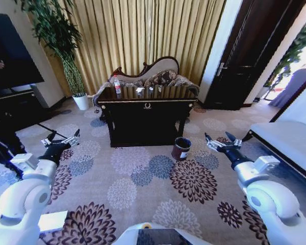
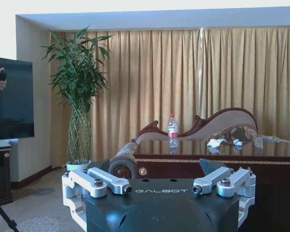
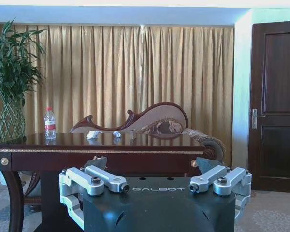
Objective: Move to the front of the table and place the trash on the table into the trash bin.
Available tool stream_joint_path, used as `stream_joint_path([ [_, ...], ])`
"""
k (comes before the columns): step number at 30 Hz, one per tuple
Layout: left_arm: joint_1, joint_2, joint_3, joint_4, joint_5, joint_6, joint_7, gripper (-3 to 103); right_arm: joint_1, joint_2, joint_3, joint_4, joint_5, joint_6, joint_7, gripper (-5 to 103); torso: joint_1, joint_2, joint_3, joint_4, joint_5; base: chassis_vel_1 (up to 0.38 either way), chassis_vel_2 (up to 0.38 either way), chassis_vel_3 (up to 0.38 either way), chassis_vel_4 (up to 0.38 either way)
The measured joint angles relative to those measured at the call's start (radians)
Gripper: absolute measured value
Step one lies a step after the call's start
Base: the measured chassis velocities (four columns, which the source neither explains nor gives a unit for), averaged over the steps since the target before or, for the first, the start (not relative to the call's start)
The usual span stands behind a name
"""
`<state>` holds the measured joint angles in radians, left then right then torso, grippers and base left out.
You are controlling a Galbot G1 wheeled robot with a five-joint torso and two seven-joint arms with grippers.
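Observation:
The near-black table (image 1: 145,109) with gold trim stands ahead across the carpet. On its top are a clear bottle (image 1: 117,84) with a red label and small white paper scraps (image 1: 139,90). The maroon trash bin (image 1: 181,148) sits on the floor by the table's front right corner. My left gripper (image 1: 64,139) hovers open at the left, my right gripper (image 1: 218,140) open at the right, both well short of the table and empty. The left wrist view shows the left gripper (image 2: 161,189), bottle (image 2: 172,129) and scraps (image 2: 215,142). The right wrist view shows the right gripper (image 3: 159,187), bottle (image 3: 50,123) and scraps (image 3: 93,134).
A chaise sofa (image 1: 153,71) stands behind the table against gold curtains. A tall plant in a white pot (image 1: 81,101) is at the back left, near a dark TV stand (image 1: 10,97). A dark door (image 1: 250,51) and a pale bench (image 1: 290,143) are at the right. Open carpet lies ahead.

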<state>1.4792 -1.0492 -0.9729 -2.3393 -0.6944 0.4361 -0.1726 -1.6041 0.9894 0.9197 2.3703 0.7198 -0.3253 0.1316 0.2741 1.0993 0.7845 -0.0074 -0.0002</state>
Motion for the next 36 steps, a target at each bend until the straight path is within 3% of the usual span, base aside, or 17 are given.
stream_joint_path([
  [36,0.0,-0.002,0.0,-0.001,0.001,-0.006,0.011,100,-0.008,-0.004,0.003,-0.003,-0.004,0.019,-0.024,100,0.0,0.0,0.0,0.0,0.0,0.0,0.0,0.0,0.0],
])
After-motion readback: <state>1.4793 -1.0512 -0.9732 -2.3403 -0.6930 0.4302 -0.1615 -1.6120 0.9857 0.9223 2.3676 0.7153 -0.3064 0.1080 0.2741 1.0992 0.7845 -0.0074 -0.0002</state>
